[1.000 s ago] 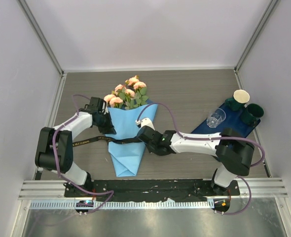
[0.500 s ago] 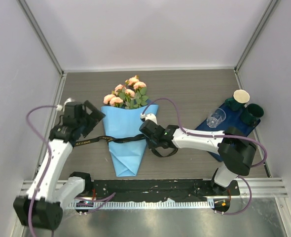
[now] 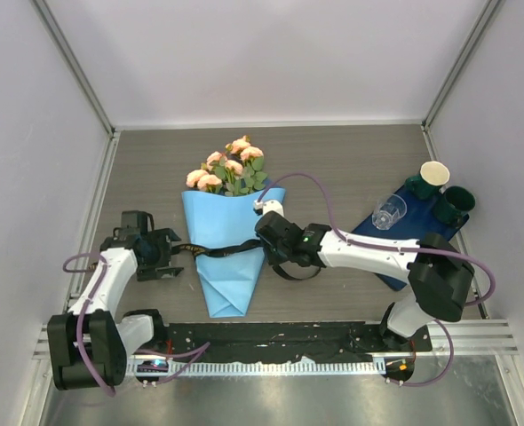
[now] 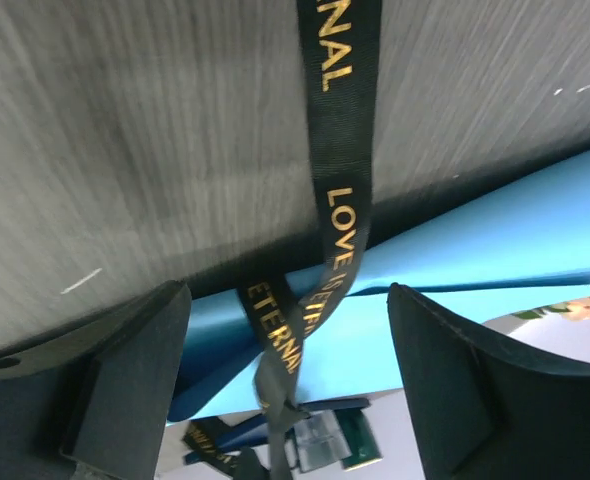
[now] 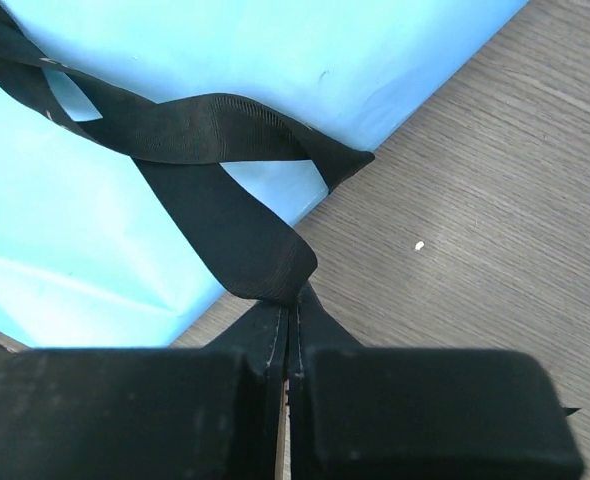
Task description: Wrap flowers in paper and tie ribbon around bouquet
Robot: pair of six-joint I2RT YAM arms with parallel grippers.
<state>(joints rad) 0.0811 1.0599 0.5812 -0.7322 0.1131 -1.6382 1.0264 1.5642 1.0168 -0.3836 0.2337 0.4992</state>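
Grey table: right gripper clamps ribbon at bouquet's 3 o'clock, left gripper gapes around it at 9 o'clock; we would close there, pulling taut.

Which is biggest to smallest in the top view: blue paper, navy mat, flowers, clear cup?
1. paper, clearly largest
2-3. navy mat and flowers: they look close, and the right arm covers part of the mat, so unranked
4. clear cup, smallest

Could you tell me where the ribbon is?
Top view: the ribbon crosses the bouquet, right end pinched by the right gripper, left end at the open left gripper.
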